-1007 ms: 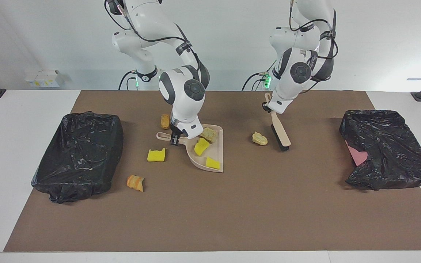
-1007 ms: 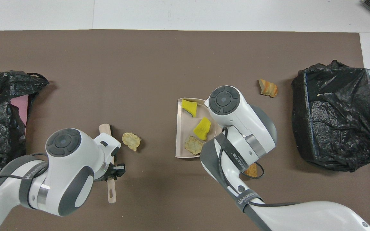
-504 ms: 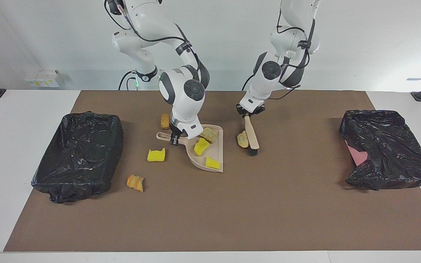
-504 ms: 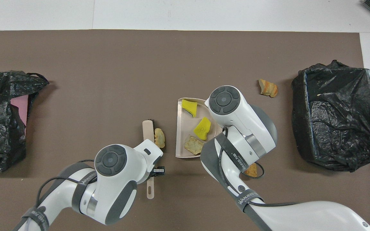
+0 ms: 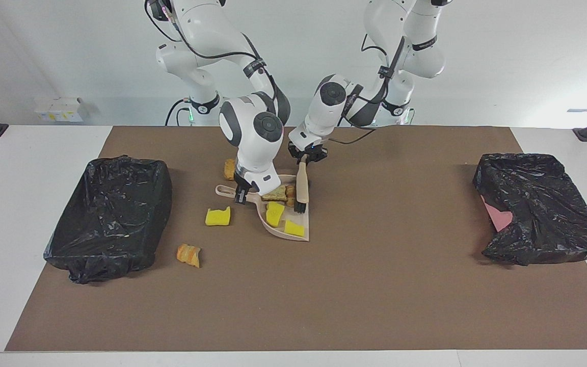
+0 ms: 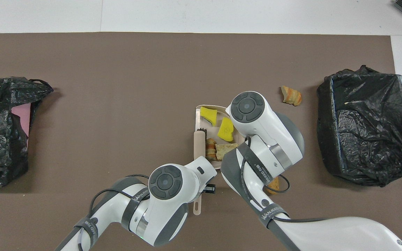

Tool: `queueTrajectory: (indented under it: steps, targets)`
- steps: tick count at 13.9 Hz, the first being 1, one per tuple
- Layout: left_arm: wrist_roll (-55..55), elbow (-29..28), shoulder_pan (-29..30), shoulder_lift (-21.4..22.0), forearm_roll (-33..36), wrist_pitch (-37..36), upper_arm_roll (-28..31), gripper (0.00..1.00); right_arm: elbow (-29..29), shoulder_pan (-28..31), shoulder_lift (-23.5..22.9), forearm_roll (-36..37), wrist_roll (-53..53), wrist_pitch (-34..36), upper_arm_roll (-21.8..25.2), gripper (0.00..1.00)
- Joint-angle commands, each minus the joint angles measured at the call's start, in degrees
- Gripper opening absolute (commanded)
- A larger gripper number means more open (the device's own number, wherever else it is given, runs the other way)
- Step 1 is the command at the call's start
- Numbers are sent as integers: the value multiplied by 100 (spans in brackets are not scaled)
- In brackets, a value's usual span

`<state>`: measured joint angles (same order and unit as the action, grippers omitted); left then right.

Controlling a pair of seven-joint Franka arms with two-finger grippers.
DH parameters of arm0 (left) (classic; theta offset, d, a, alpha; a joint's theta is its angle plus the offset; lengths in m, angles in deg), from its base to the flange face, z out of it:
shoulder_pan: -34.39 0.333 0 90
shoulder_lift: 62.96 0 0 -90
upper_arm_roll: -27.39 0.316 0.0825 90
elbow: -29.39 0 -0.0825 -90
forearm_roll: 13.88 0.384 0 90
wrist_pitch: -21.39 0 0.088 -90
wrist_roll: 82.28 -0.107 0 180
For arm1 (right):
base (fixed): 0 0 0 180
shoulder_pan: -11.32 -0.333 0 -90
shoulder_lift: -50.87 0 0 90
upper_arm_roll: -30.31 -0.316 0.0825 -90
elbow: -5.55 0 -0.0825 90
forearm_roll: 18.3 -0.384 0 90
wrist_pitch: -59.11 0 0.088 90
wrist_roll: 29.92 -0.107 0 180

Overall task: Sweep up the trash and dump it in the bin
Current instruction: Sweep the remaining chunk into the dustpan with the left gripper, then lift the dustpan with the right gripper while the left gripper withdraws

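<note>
My right gripper is shut on the handle of the beige dustpan, which rests on the mat; it also shows in the overhead view. My left gripper is shut on the beige brush, whose bristles stand inside the pan's open edge. In the pan lie two yellow sponge pieces, a tan chunk and an orange-brown lump against the brush. On the mat lie a yellow sponge piece, a bread-like lump and another lump nearer to the robots.
A bin lined with a black bag stands at the right arm's end of the table. A second black-bagged bin with pink showing inside stands at the left arm's end. Both sit on a brown mat.
My left arm has swung the brush toward the right arm's end of the table and pushed the loose lump into the dustpan. The dustpan and its contents have shifted slightly.
</note>
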<state>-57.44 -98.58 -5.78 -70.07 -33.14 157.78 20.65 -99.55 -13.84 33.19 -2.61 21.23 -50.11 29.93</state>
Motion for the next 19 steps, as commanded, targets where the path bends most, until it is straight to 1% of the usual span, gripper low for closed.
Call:
queueTrajectory:
  steps: [1,4,6,9,10,11,12,13,14,17,19]
  targets:
    - [-181,133,561,174,-105,-524,23,0,-169,55,107,127,-113,-135,-59,0]
    - [-68,133,940,412,-105,-1007,67,0,-160,55,99,101,-113,-179,-59,0]
    - [169,133,985,500,-17,-1534,85,0,-143,73,90,92,-113,-179,-59,0]
    - [1038,80,863,675,53,-1983,24,0,-81,134,64,74,-148,-179,-59,0]
    - [1275,63,741,728,54,-2176,-12,0,-72,134,55,66,-166,-179,-50,0]
    - [1626,-25,504,850,54,-2221,-21,0,-72,143,55,66,-175,-179,-58,0]
    - [1995,-200,215,982,54,-2152,-29,0,-72,143,55,66,-175,-179,-59,0]
    - [2190,-393,-66,1140,54,-2056,-21,0,-63,143,55,66,-175,-179,-50,0]
    - [2287,-508,-261,1203,45,-1907,-21,0,-55,143,46,66,-175,-179,-50,0]
    - [2438,-798,-534,1177,45,-1424,-30,0,-46,178,37,57,-184,-188,-50,0]
    - [2447,-974,-649,1063,45,-1107,-30,0,50,309,55,48,-236,-170,-59,0]
